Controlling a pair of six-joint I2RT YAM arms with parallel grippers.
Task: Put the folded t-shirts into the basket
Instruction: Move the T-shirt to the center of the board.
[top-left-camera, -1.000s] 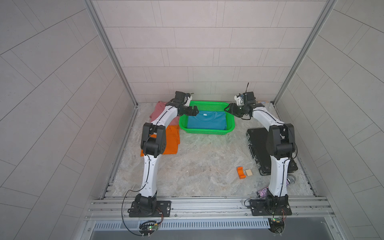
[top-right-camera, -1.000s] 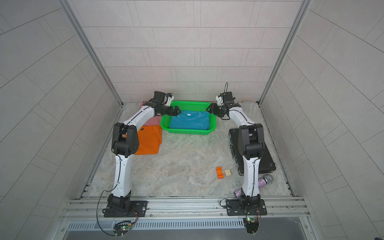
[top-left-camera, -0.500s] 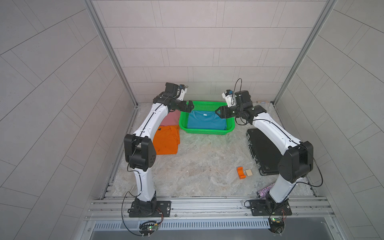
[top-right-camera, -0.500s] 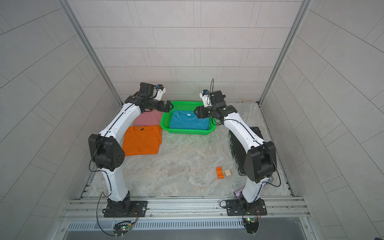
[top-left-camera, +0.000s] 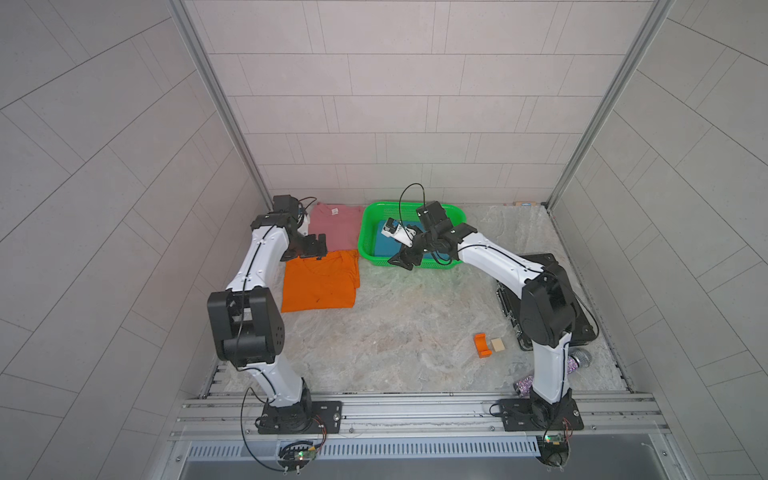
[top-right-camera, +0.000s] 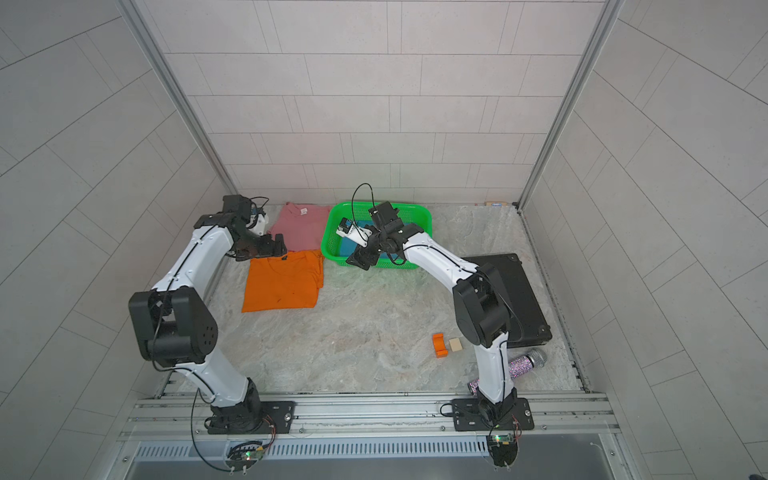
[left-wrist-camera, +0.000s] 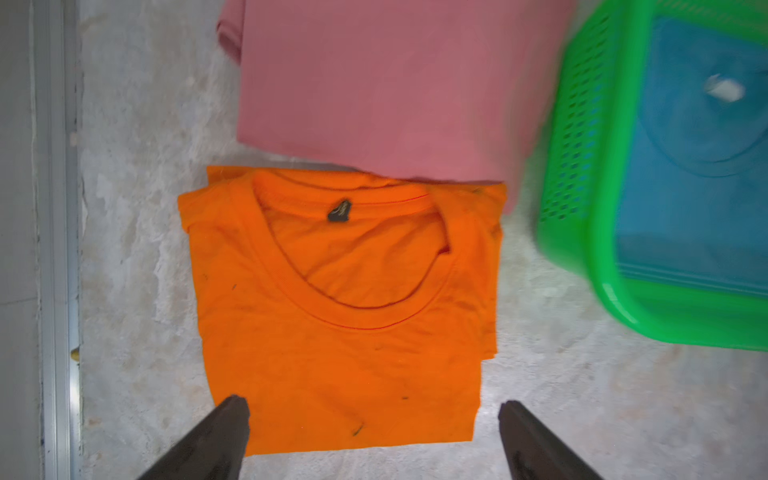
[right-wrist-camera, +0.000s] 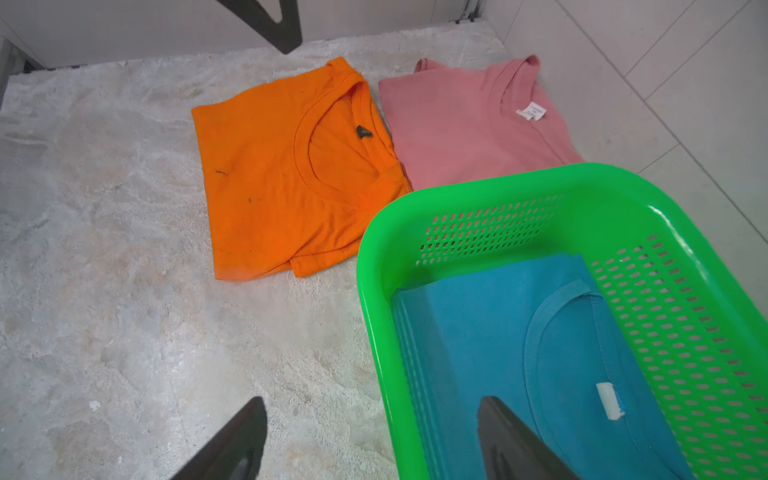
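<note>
The green basket (top-left-camera: 365, 239) stood at the back of the tabletop (top-left-camera: 407, 332) and held one thing only, the sky-blue t-shirt (right-wrist-camera: 478, 332), lying flat on its floor with the neck label up. The other two folded t-shirts lay outside it, on the tabletop just beside its wall: the pink t-shirt (top-left-camera: 337, 226) at the back and the orange t-shirt (top-left-camera: 320, 284) in front of it, their edges touching.

The left gripper (left-wrist-camera: 373, 405) hung above the orange t-shirt, jaws spread wide and holding nothing. The right gripper (right-wrist-camera: 372, 401) was also spread and empty; it straddled the basket's near wall, one finger over the blue t-shirt and the other over bare tabletop.

A second earlier the two grippers had been at opposite ends of the basket, one at each short side. Since then the left one had swung away to the orange t-shirt, while the right had crossed to the basket's front corner — its jaws wider than before. The blue t-shirt had stayed in the basket, and the pink and orange ones had not shifted.
</note>
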